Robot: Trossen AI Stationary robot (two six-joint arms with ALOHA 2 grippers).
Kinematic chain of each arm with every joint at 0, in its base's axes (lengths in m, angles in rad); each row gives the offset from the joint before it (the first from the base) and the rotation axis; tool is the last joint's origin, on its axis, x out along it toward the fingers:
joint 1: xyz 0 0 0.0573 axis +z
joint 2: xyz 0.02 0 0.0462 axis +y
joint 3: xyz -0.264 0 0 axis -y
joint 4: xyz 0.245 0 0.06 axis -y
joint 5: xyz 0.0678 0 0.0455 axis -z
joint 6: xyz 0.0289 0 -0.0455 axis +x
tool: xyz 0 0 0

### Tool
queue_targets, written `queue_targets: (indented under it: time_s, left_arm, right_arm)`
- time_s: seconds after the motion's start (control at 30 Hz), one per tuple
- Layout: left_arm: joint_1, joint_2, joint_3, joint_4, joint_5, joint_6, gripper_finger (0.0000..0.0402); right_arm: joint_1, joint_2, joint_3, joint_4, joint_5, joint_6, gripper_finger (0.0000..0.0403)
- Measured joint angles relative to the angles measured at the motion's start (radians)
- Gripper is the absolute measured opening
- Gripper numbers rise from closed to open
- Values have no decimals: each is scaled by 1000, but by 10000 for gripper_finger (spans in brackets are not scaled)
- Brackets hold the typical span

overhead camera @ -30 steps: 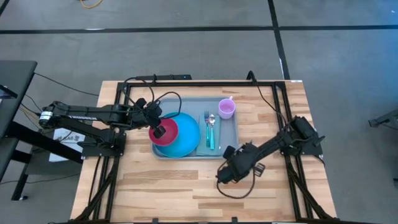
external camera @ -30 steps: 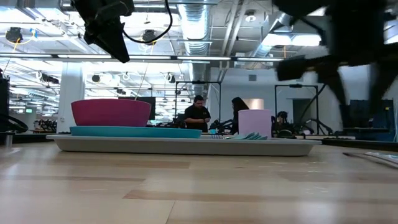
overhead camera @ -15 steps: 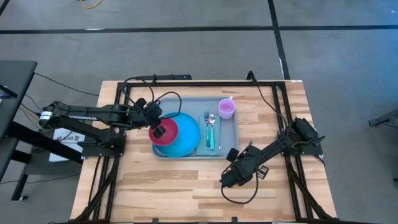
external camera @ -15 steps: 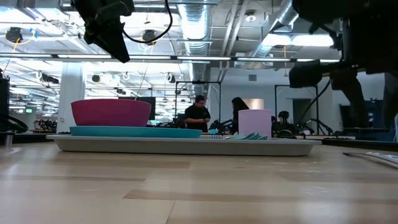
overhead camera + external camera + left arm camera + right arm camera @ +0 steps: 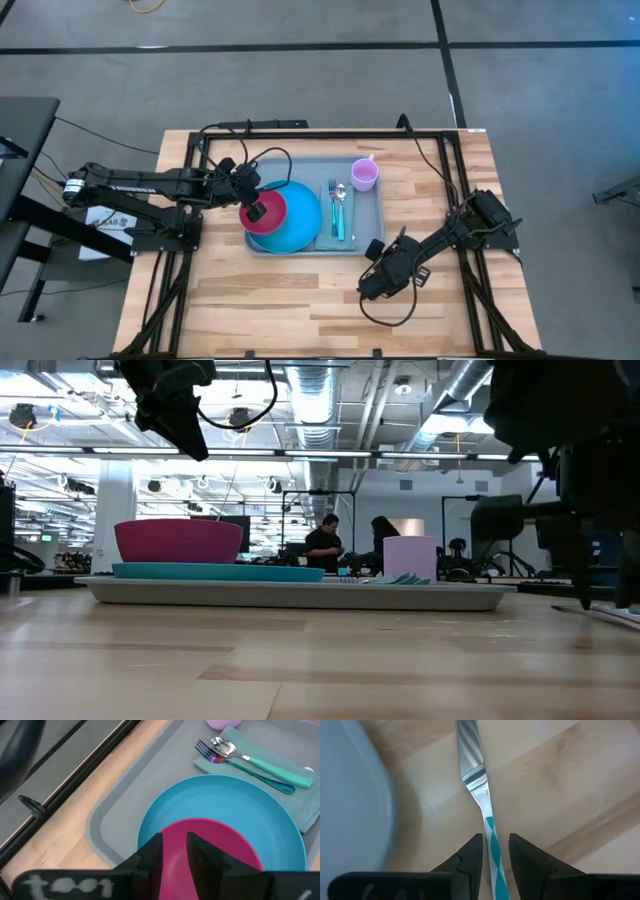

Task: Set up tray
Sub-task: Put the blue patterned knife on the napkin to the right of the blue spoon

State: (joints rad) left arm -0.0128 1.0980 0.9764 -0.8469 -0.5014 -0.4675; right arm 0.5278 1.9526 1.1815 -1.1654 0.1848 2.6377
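The grey-blue tray (image 5: 378, 225) lies mid-table. On it stands a bright-blue plate (image 5: 305, 225) with a magenta bowl (image 5: 275, 222) in it. A pale-teal napkin bearing a fork and spoon (image 5: 338, 205) and a lilac cup (image 5: 364, 176) also sit on the tray. My left gripper (image 5: 256, 211) hangs well above the bowl (image 5: 200, 855), partly open and empty. A knife (image 5: 479, 780) with a teal-patterned handle (image 5: 492, 855) lies flat on the wood to the right of the tray. My right gripper (image 5: 368, 288) hovers over that handle with its fingers close together (image 5: 495, 837).
The black frame rails (image 5: 205, 200) run along the table's left and right sides. Bare wood (image 5: 260, 300) lies in front of the tray. A cable loop (image 5: 385, 318) hangs by my right arm. People stand in the room behind the table (image 5: 322, 545).
My right gripper has shifted a little toward the table's right and near edges, over the knife. The tray and the things on it have stayed where they were.
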Motion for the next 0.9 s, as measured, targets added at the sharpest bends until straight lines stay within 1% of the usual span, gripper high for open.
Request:
queue_targets:
  time_s: [0.23,0.43,0.57,0.77,0.9]
  left_arm:
    - [0,0,0,0,0,0,77]
    - [0,0,0,0,0,0,77]
    - [0,0,0,0,0,0,77]
    - [0,0,0,0,0,0,77]
    - [0,0,0,0,0,0,77]
  right_arm:
    - [-7,-5,-46,65,4,-10,87]
    - [-19,-4,-47,64,0,-111,87]
    - [-19,-4,-48,69,-2,-87,87]
    - [-40,-3,-48,65,-31,-115,87]
    - [-40,-2,-48,59,-19,-118,87]
